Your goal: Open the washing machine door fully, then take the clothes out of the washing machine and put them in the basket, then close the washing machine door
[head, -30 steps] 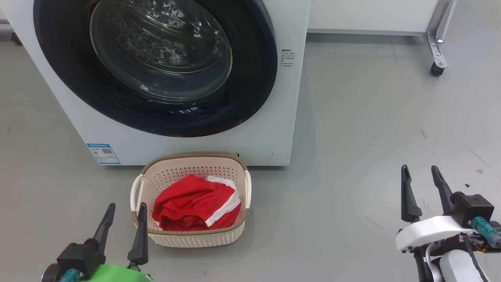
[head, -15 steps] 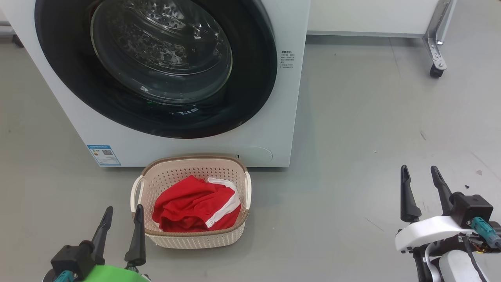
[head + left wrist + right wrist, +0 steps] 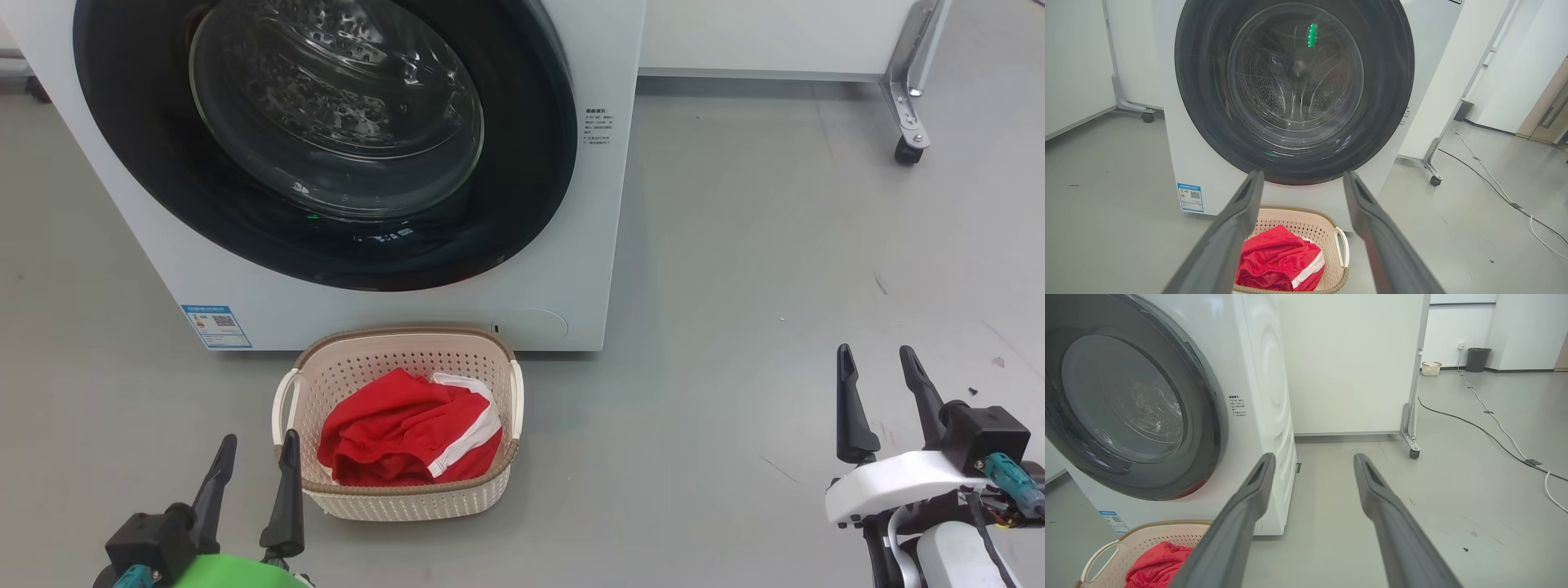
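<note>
The big white front-loading washing machine [image 3: 571,269] is seen across the upper left of the head view. Its large round glossy black door with the bulging glass window [image 3: 326,139] is found shut, flush against the front. Just below, at lower centre, the small cream perforated plastic basket with the brown woven-look rim [image 3: 400,506] is set on the grey floor [image 3: 735,286], close before the machine's base. The red fabric clothes with white trim [image 3: 392,437] are heaped inside that basket.

At lower left, the left gripper [image 3: 260,445] is held released, its two dark fingers spread and empty, one fingertip just beside the basket's left rim. At lower right, the right gripper [image 3: 875,359] is likewise held spread and empty, well apart from the basket.
</note>
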{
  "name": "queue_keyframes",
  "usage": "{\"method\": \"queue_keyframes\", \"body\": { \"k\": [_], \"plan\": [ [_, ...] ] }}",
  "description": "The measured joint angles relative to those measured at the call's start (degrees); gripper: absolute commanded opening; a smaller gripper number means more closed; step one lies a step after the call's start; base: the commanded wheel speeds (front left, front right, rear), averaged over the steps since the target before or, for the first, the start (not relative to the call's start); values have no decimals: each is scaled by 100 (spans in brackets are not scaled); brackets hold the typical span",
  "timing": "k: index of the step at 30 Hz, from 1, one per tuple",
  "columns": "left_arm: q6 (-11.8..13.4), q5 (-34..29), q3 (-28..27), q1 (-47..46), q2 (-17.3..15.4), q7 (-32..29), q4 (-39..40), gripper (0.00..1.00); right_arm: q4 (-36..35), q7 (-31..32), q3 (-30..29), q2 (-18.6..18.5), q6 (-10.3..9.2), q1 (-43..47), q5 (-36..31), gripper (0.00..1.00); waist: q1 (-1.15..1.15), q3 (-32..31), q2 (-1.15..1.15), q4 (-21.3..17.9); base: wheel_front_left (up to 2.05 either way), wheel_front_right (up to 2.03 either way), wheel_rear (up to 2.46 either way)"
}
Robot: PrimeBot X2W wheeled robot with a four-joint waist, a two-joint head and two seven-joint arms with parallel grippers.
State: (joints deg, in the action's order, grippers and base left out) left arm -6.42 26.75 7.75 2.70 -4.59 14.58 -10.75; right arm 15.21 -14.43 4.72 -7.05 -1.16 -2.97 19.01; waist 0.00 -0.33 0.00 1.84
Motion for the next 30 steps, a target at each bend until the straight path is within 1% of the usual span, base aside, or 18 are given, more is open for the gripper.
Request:
{"method": "queue_keyframes", "body": {
  "k": [3,4,8,12,16,19,30],
  "plan": [
    [-1,37,2,4,0,-25,-11,100,0,0,-10,2,1,1,0,100,0,-9,0,2,0,0,0],
    [2,40,2,5,4,-25,-29,0,22,0,-11,7,1,2,1,0,0,-11,0,2,0,0,0],
    [2,40,27,49,66,-41,-259,0,255,9,7,109,1,159,2,0,0,-12,0,2,0,0,0],
    [2,75,21,109,93,-48,-324,0,321,45,-27,154,8,228,49,0,0,-11,0,0,0,0,0],
    [2,282,0,109,99,-105,-324,0,363,130,-115,154,12,220,243,0,0,-9,0,-7,0,0,0],
    [2,426,-24,108,104,-151,-326,0,396,212,-203,156,54,188,379,0,0,-8,0,-11,0,0,0],
    [2,1117,-116,100,131,-345,-331,0,439,464,-325,176,109,110,1133,0,0,-3,0,-27,0,0,0]
  ]
}}
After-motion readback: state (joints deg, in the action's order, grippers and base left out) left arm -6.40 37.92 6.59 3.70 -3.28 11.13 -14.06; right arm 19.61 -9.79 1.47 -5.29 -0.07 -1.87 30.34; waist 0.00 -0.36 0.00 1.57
